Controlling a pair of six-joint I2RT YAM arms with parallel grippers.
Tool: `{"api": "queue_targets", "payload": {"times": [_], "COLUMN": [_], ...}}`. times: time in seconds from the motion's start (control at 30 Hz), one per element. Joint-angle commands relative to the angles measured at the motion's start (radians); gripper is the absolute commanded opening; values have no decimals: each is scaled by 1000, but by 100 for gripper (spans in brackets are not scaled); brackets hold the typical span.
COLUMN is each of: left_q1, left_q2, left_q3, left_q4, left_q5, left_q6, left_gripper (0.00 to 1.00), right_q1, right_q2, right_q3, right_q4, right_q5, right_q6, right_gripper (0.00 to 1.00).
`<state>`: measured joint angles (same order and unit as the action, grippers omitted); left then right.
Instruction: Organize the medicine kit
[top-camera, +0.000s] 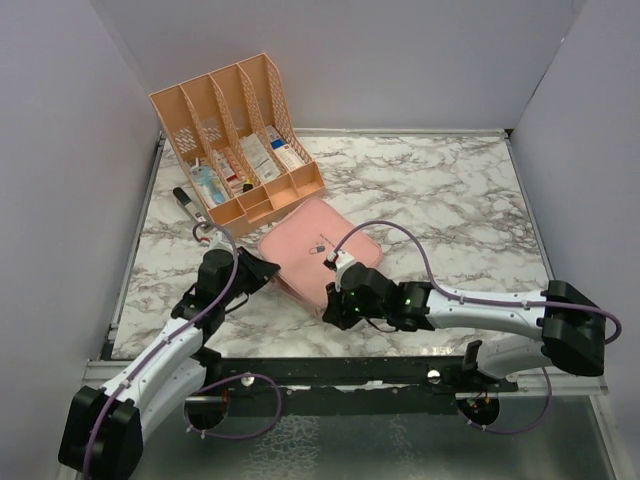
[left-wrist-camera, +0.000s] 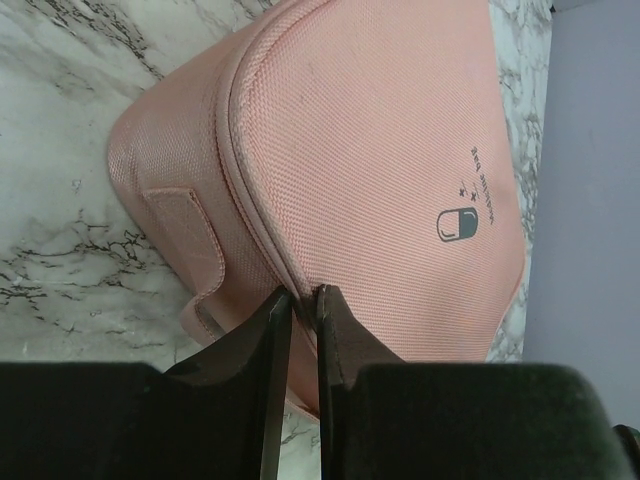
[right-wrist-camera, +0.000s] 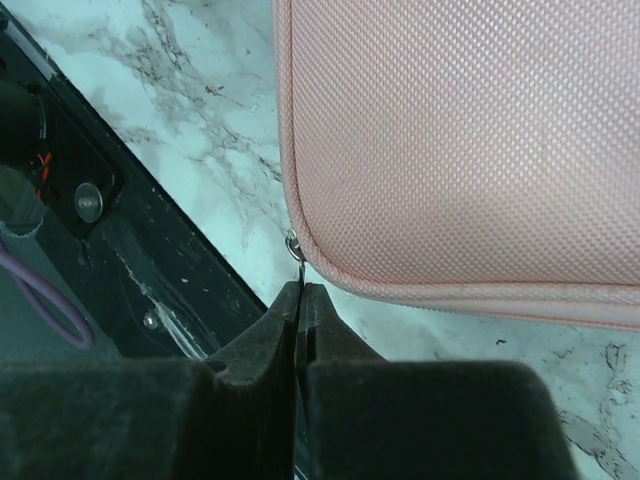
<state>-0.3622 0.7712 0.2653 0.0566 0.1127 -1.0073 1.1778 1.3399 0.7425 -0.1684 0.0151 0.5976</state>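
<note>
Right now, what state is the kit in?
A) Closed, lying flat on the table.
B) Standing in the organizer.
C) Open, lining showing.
A: the kit lies flat on the table, lid down, logo up, no lining showing; the right gripper pinches its zip pull.

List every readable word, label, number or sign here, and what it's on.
Pill logo on the medicine kit lid: a capsule sign, no letters.
Text line beside the logo: too small to read.
Print on boxes in the peach desk organizer: too blurred to read.
</note>
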Motion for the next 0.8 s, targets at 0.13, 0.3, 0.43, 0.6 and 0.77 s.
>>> {"api": "queue_targets", "payload": {"times": [0.13,0.3,0.43,0.6,0.77], "left_q1": [9,9,9,12,13], "left_q2": [71,101,124,144,152], "left_q3": [48,68,84,104,122], "left_q4": [62,73,72,68,56], "left_q5": [-110,-99,-92,-86,-78], "left_q6": [81,105,125,147,165], "left_gripper": [0,0,0,0,0], "right_q1": [13,13,13,13,13], "right_q2": [-47,-41,-61,-78,-75], "right_q3": [-33,-4,0,4,21], "right_q4": [-221,-336,-359,-377,-424], "right_q5": [131,325,403,452,523], "right_q6": [-14,-15,6,34,87], "right_gripper": [1,1,1,1,1]}}
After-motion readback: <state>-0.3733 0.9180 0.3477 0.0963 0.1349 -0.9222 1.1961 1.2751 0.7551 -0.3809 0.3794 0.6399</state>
